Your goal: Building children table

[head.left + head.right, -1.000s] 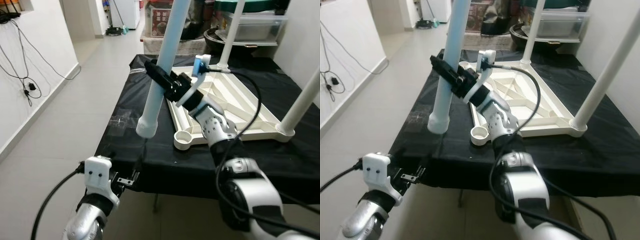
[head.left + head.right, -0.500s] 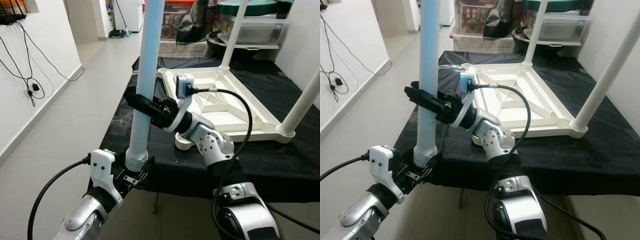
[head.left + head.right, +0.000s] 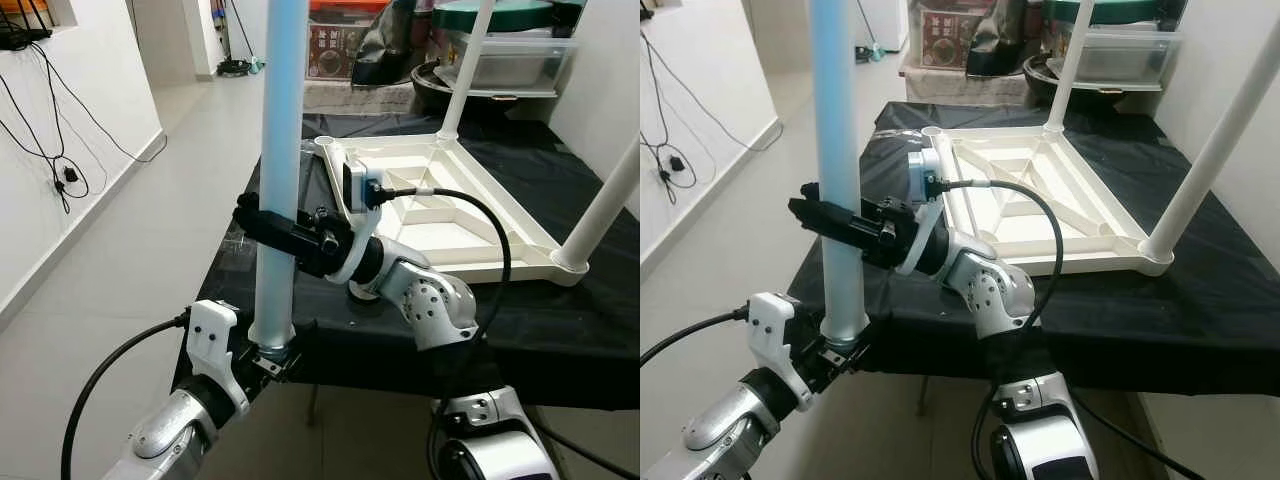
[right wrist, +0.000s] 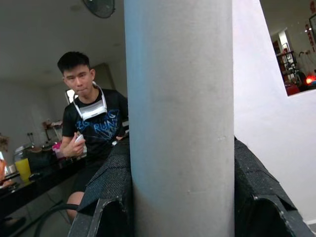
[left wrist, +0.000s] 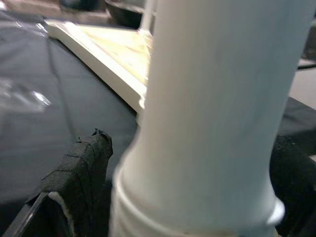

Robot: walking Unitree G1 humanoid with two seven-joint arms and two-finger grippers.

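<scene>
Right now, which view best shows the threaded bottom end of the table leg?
The left wrist view: the table leg looms close, its ringed end between the left pincer fingers. The eye views show the leg cut off at the top, end small; the right wrist view shows mid-shaft inside the right pincer.

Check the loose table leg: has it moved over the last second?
Yes. The leg went from tilted above the black table to upright off its near-left edge, both grippers on it.

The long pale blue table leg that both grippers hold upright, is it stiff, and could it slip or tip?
The table leg probably is stiff: it stays straight between the right gripper and left gripper. Its smooth round surface could slip. Being tall, it would likely tip if released.
</scene>
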